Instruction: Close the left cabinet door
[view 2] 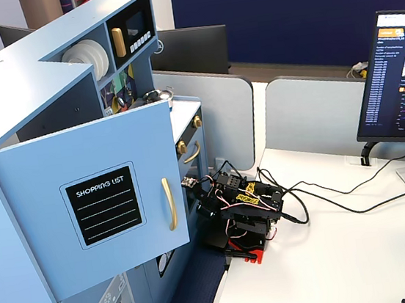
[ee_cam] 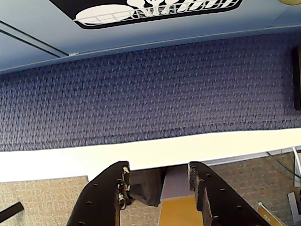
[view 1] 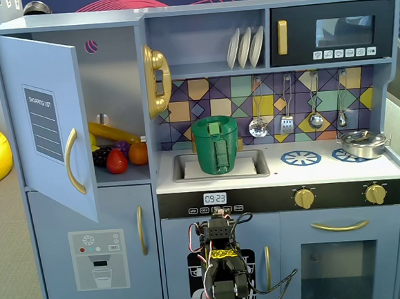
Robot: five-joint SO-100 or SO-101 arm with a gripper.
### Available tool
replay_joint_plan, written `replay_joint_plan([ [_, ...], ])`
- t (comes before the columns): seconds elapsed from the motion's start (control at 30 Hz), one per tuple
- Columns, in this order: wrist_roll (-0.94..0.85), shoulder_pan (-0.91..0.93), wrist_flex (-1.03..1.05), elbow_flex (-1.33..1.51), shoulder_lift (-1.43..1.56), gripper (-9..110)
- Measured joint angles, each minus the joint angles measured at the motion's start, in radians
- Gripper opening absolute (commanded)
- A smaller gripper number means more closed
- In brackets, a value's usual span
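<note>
The door (view 1: 46, 127) with its black shopping-list panel (view 1: 43, 124) and curved gold handle (view 1: 73, 161) stands swung wide open at the upper left of the toy kitchen (view 1: 279, 185) in a fixed view, hinged at its left edge; behind it the open shelf holds toy fruit (view 1: 117, 156); in the other fixed view the door (view 2: 91, 209) juts out from the cabinet toward the near side, its panel facing the camera; the arm (view 1: 223, 272) sits folded low at the bottom centre, in front of the lower cupboards, well apart from the door, which is up and to its left; in the wrist view the gripper (ee_cam: 157, 179) points down at blue carpet (ee_cam: 150, 94) and a white table edge (ee_cam: 141, 153), its two black fingers (ee_cam: 115, 193) parted with nothing between them; the door does not show in that view; a green pot (view 1: 215, 145) stands in the sink (view 1: 253, 162), right of the door
</note>
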Motion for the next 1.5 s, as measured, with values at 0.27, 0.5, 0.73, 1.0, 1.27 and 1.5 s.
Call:
replay_joint_plan([
  [0.27, 0.000, 0.000, 0.000, 0.000, 0.000, 0],
  [0.5, 0.000, -0.018, 0.000, 0.000, 0.000, 0],
  [0.73, 0.046, -0.308, -0.037, -0.003, -0.003, 0],
  [1.0, 0.038, -0.804, -0.249, -0.100, 0.049, 0],
  [1.27, -0.078, -1.210, -0.442, -0.270, 0.014, 0],
  [1.5, -0.195, -1.436, -0.603, -0.403, -0.101, 0],
])
